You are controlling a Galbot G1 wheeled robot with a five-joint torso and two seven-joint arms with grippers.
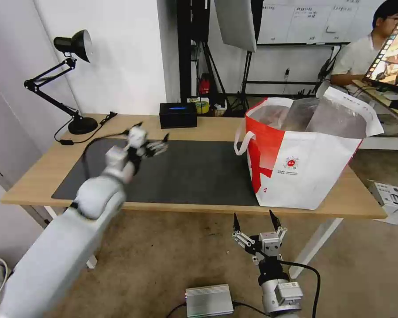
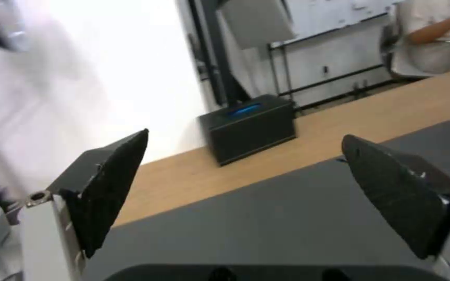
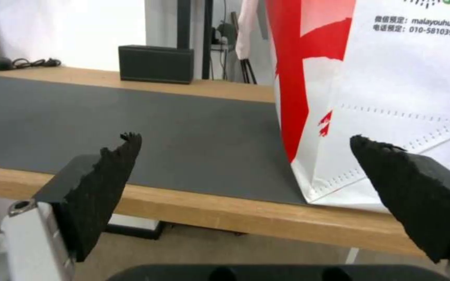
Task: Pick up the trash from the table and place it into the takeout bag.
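The takeout bag stands open on the right end of the table, its foil lining showing; in the right wrist view the bag rises just beyond the table's front edge. The trash is out of view; the dark grey mat lies bare. My left gripper hovers open over the mat's far left part, pointing toward the black box, nothing between its fingers. My right gripper is open below the table's front edge, near the bag's left corner, and holds nothing.
A black desk lamp stands at the table's far left corner with its cable beside it. The black box sits at the back edge. On the floor lie a silver box and a white device.
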